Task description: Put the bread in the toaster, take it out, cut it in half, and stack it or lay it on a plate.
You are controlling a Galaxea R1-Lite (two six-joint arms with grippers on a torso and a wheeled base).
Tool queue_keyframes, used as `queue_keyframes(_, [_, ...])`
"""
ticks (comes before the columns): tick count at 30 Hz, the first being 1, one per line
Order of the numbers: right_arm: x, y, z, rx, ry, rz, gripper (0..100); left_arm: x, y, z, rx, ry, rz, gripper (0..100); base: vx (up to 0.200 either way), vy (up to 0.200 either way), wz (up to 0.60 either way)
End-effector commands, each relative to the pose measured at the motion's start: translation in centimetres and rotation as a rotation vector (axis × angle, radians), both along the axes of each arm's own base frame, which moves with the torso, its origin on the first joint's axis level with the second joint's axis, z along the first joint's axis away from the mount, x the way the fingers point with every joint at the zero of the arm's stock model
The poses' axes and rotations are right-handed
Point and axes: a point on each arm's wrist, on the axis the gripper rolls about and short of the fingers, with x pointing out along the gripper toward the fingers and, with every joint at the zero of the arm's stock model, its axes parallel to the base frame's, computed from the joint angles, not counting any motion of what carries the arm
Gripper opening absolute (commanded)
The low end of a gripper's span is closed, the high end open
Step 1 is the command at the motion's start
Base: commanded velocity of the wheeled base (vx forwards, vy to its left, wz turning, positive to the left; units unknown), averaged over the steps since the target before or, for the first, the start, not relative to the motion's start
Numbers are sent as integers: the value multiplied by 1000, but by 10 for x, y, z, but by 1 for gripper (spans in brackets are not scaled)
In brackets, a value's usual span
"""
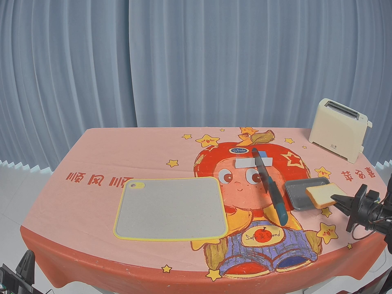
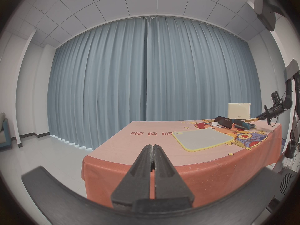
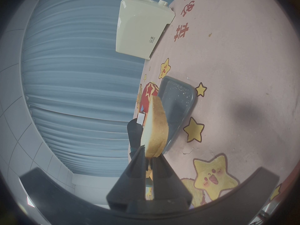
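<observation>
A slice of bread (image 1: 325, 194) hangs just above the right end of the dark grey plate (image 1: 300, 190), held flat by its near corner in my right gripper (image 1: 339, 201). In the right wrist view the bread (image 3: 154, 129) stands edge-on between my shut fingers (image 3: 137, 163), over the plate (image 3: 177, 103). The cream toaster (image 1: 339, 129) stands at the table's far right corner, its slot up; it appears again in the right wrist view (image 3: 142, 25). A knife with a teal handle (image 1: 270, 184) lies left of the plate. My left gripper (image 2: 152, 164) hangs shut and empty off the table's left front corner.
A grey cutting board with a yellow rim (image 1: 170, 208) lies at the middle left of the pink printed tablecloth (image 1: 102, 164). A small white card (image 1: 245, 162) lies under the knife's blade. Blue curtains hang behind the table.
</observation>
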Motion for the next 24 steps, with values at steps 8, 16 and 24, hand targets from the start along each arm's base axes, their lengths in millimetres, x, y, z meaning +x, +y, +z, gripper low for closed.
queue_keyframes(8, [-17, 2, 12, -9, -80, 0, 0, 0, 0, -5, -1, 1, 0, 0, 0, 0, 0])
queue_keyframes(16, [-25, 4, 15, -12, -109, 13, 0, 0, 0, -5, 1, 1, 0, 0, 0, 0, 0])
queue_keyframes(24, [-28, 7, 16, -13, -115, 27, 0, 0, 0, -5, 1, 1, 0, 0, 0, 0, 0])
